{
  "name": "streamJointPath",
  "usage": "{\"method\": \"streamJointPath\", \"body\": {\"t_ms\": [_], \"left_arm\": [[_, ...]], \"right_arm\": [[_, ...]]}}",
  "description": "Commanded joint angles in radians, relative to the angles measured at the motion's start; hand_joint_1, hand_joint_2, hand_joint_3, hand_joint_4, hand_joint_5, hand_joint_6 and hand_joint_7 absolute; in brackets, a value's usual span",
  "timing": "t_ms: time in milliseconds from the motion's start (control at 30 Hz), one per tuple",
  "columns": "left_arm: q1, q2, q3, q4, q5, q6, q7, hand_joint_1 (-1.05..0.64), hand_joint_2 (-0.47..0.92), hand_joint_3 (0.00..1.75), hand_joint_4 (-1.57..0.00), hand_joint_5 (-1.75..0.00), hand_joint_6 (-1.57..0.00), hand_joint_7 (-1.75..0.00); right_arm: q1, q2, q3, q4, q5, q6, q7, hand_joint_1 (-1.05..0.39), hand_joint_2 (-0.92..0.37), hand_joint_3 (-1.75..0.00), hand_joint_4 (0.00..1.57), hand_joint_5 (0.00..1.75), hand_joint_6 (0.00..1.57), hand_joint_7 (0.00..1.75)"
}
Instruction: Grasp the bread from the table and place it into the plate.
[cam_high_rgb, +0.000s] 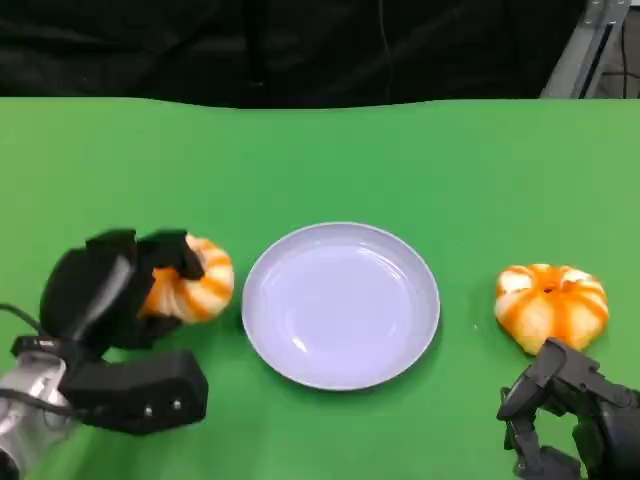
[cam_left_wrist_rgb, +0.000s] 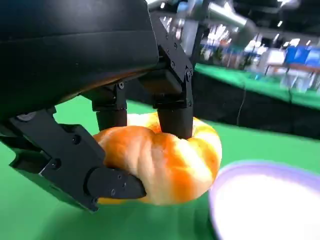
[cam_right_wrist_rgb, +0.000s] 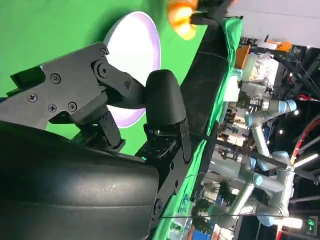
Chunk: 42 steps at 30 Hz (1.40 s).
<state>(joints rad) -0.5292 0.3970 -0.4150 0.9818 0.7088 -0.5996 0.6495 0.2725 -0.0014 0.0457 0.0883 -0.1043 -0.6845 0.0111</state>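
While the left hand (cam_high_rgb: 125, 285) grips 1 bread roll (cam_high_rgb: 192, 279), its matte black fingers wrap the roll from above and below. In the left wrist view, the hard, angular fingers (cam_left_wrist_rgb: 172, 107) press into the top of the roll (cam_left_wrist_rgb: 165, 160), and a lower finger closes under it, so the soft crust dents slightly at the contact points. The roll is round and lobed like a pumpkin, with a glossy orange crust and pale cream stripes between the lobes. It sits at the table (cam_high_rgb: 320, 160) surface or just above it; contact with the cloth cannot be confirmed. The held roll lies just beside the left rim of the plate (cam_high_rgb: 340, 303), not in it.

The plate is round, shallow and smooth, pale lavender-white with a slight sheen, and stands at the centre of the table with nothing in it. The table covering is a flat, matte green cloth.

A second bread roll (cam_high_rgb: 551, 305) of the same shape and colouring rests on the cloth to the right of the plate, clearly apart from its rim.

The right hand (cam_high_rgb: 570, 415) is held above the table at the near right edge, just beside the second roll and not touching it. In the right wrist view its jointed black fingers (cam_right_wrist_rgb: 162, 100) stand apart with nothing between them.
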Motion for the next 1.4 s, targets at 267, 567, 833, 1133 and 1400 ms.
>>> {"method": "streamJointPath", "body": {"t_ms": [267, 567, 833, 1133, 1400], "left_arm": [[-0.013, 0.031, -0.003, -0.326, 0.049, 0.002, -0.083, 0.0, 0.48, 0.95, -0.79, -1.7, -0.89, -1.26], [-0.062, -0.13, -0.045, -0.271, 0.028, 0.002, -0.18, -0.08, 0.56, 0.87, -0.81, -1.63, -0.92, -1.17], [-0.093, -0.219, -0.076, -0.151, 0.034, 0.022, -0.191, -0.05, 0.63, 0.72, -0.78, -1.63, -0.93, -1.08], [-0.119, -0.241, -0.099, -0.09, 0.049, 0.018, -0.178, -0.06, 0.73, 0.51, -0.75, -1.62, -0.95, -0.94], [-0.121, -0.241, -0.1, -0.087, 0.049, 0.017, -0.176, -0.06, 0.75, 0.48, -0.75, -1.62, -0.95, -0.93]], "right_arm": [[0.002, -0.013, -0.012, -0.002, 0.022, 0.003, 0.005, -0.13, -0.66, -0.95, 0.81, 1.75, 0.67, 1.65], [0.003, -0.008, -0.006, -0.005, 0.011, -0.002, -0.003, -0.12, -0.65, -0.97, 0.8, 1.75, 0.67, 1.63], [0.003, -0.003, -0.007, -0.003, 0.0, -0.01, -0.015, -0.14, -0.65, -0.96, 0.81, 1.75, 0.68, 1.63], [0.004, -0.003, -0.005, -0.005, -0.003, -0.012, -0.018, -0.14, -0.65, -0.97, 0.81, 1.75, 0.68, 1.64], [0.004, -0.004, -0.004, -0.005, -0.003, -0.012, -0.019, -0.14, -0.64, -0.98, 0.81, 1.75, 0.68, 1.64]]}}
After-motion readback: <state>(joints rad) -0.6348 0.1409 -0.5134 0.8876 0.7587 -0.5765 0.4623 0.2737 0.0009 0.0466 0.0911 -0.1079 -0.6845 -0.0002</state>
